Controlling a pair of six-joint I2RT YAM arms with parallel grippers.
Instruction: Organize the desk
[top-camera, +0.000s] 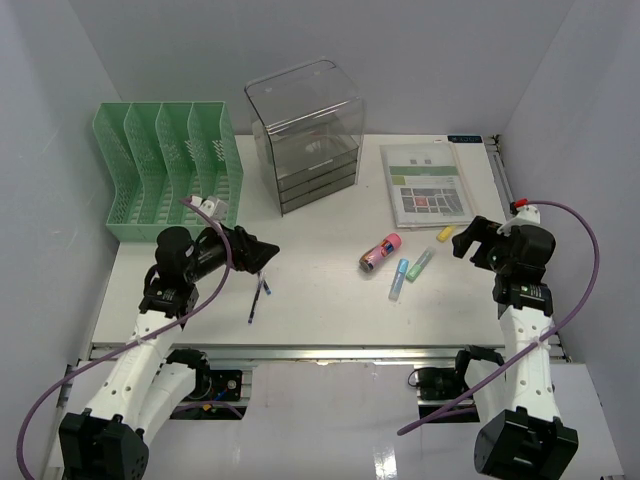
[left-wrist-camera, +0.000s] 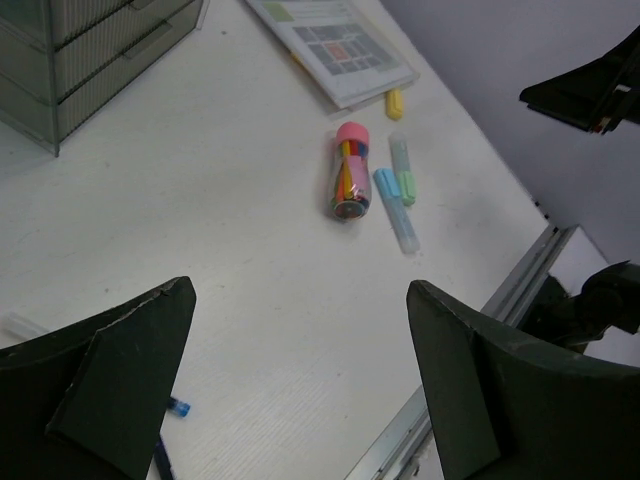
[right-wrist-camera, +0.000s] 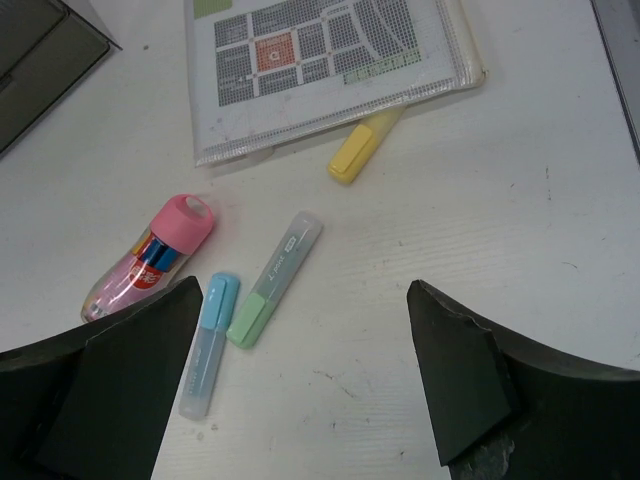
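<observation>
- White desk (top-camera: 320, 300), aluminium rail along near edge.
- Far, left to right: green plastic file rack (top-camera: 165, 180), clear drawer unit (top-camera: 308, 135), sleeved printed sheets (top-camera: 427, 183).
- Centre-right: pink-capped pen tube (top-camera: 380, 251), three pastel highlighters (top-camera: 419, 264).
- Near left: blue pen (top-camera: 257, 298).

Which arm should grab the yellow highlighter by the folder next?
Right. The right gripper hangs open just beside the yellow highlighter, while the left gripper, also open, sits far off near the blue pen.

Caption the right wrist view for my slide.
Open right pincer above the desk: pink pen tube, blue highlighter, green highlighter, yellow highlighter at the edge of the document.
</observation>
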